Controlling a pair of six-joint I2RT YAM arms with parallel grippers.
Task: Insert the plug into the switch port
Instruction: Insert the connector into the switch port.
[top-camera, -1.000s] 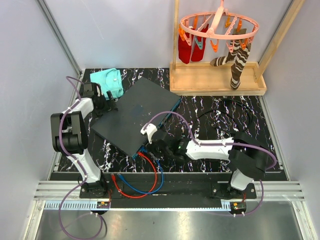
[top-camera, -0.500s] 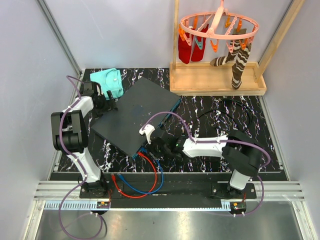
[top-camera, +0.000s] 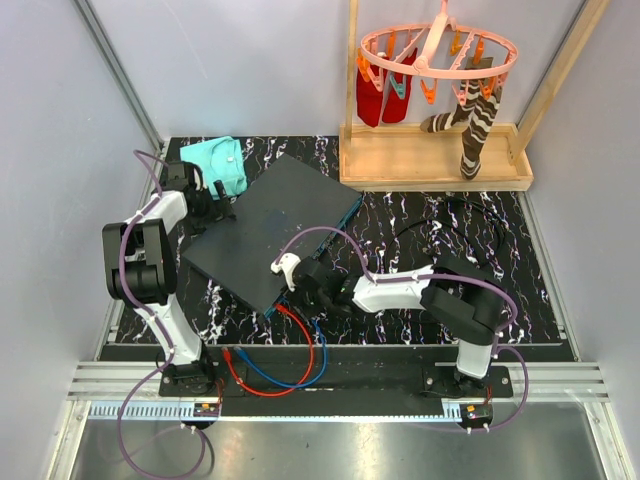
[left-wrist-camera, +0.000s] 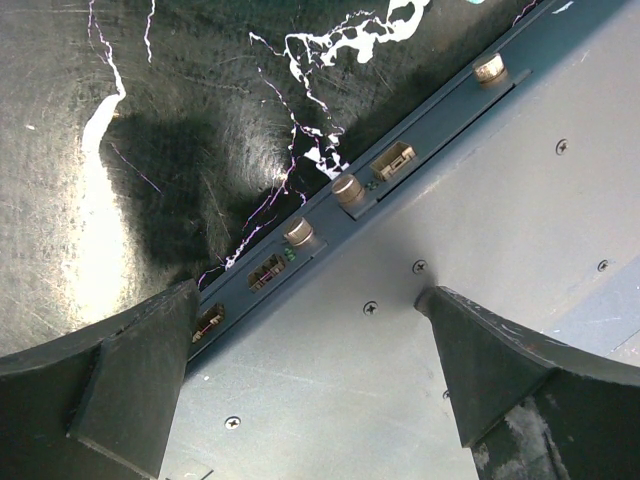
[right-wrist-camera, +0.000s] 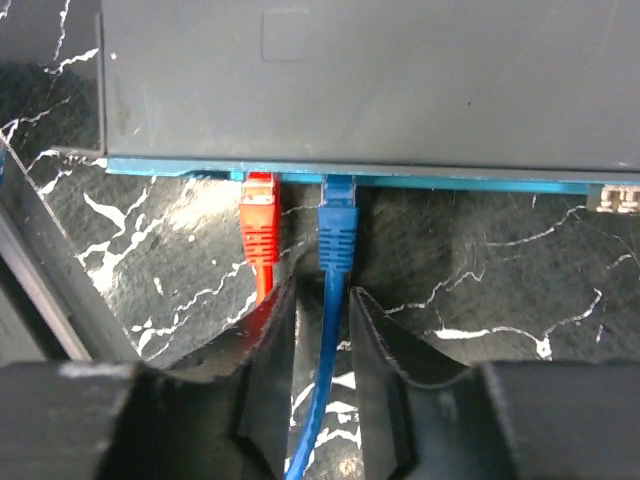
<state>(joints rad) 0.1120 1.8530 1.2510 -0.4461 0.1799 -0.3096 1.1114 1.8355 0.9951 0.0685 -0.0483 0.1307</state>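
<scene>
Pale grey walls close in the black, white-veined table (top-camera: 560, 300) on its left, far and right sides. A wooden tray (top-camera: 435, 160) with a peg hanger of socks (top-camera: 440, 55) takes the far right corner. The switch (top-camera: 265, 225) lies flat and turned diagonally on the left half, its teal socket edge facing the right and near sides, one corner close to the near edge and another just beside the tray. A folded teal cloth (top-camera: 217, 163) sits at the far left corner, near the switch. The right half shows bare marble crossed by a thin black cable loop (top-camera: 455, 215).

The left hand (left-wrist-camera: 310, 295) stands wide open at the switch's far left edge, one finger over the table and the other over the lid; contact cannot be told. The right hand (right-wrist-camera: 322, 305) is narrow, its fingers (right-wrist-camera: 270, 370) on either side of the blue cable (right-wrist-camera: 318, 400) with slim gaps showing. The blue plug (right-wrist-camera: 337, 225) has its tip in a socket of the teal edge, the orange plug (right-wrist-camera: 259, 230) in the next one.
</scene>
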